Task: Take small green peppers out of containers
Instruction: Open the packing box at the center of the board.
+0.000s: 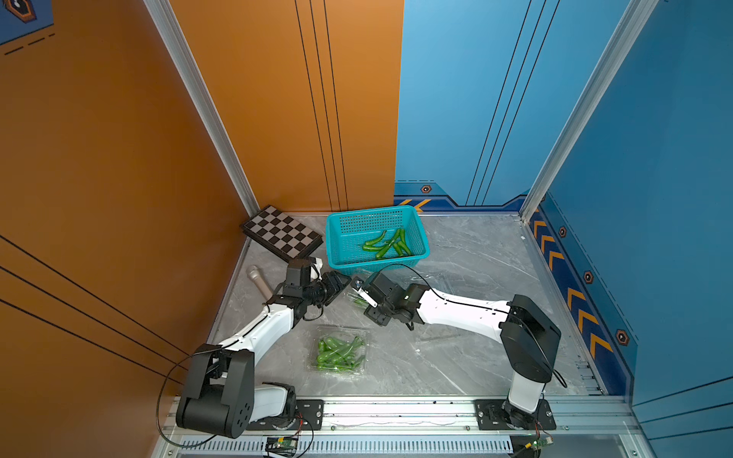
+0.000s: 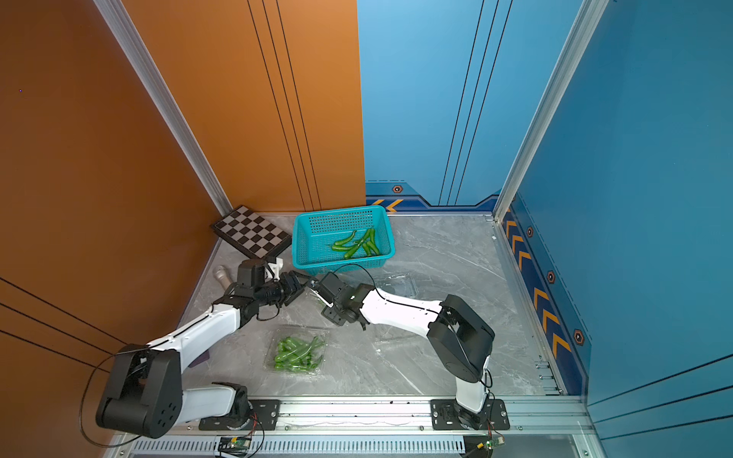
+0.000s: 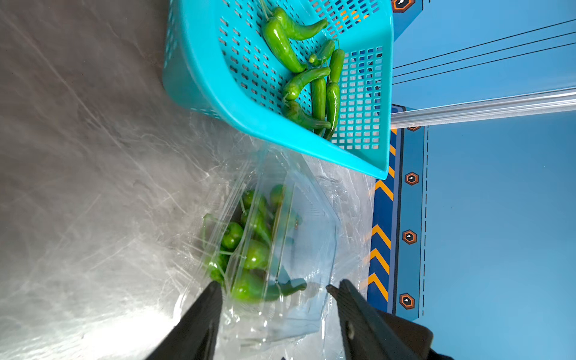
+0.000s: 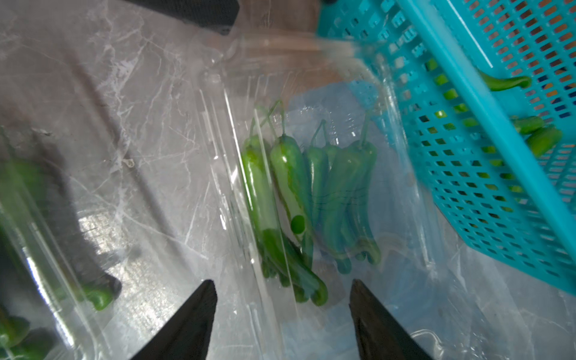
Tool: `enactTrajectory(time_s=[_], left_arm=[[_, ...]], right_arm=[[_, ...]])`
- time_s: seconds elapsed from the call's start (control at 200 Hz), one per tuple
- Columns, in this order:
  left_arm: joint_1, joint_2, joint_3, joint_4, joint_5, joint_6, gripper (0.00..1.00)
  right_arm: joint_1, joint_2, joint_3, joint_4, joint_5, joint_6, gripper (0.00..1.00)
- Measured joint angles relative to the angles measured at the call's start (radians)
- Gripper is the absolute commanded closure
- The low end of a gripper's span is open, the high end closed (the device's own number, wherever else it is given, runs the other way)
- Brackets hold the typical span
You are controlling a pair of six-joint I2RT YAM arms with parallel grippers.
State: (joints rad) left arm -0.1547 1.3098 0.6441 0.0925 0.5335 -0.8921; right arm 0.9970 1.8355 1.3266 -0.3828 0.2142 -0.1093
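A clear container of small green peppers lies on the marble table just in front of the teal basket. My left gripper is turned on its side and part open around this container's edge, one finger low by the table, one against the raised lid. My right gripper faces it from the opposite side, open, with the container's near end between its fingers and the peppers just ahead. In both top views a closed container full of peppers sits nearer the front. Several peppers lie in the basket.
A chessboard leans in the back left corner, and a grey microphone lies beside the left arm. An empty clear clamshell lies behind the right forearm. Walls close in the table on three sides.
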Motion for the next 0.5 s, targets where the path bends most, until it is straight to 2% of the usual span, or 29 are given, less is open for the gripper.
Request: enactTrajectory(time_s=[0.5], left_arm=[[-0.004,0.014,0.006,0.006,0.003,0.000,0.39]], right_arm=[[-0.021,0.053,0.023,0.018,0.023,-0.006,0.32]])
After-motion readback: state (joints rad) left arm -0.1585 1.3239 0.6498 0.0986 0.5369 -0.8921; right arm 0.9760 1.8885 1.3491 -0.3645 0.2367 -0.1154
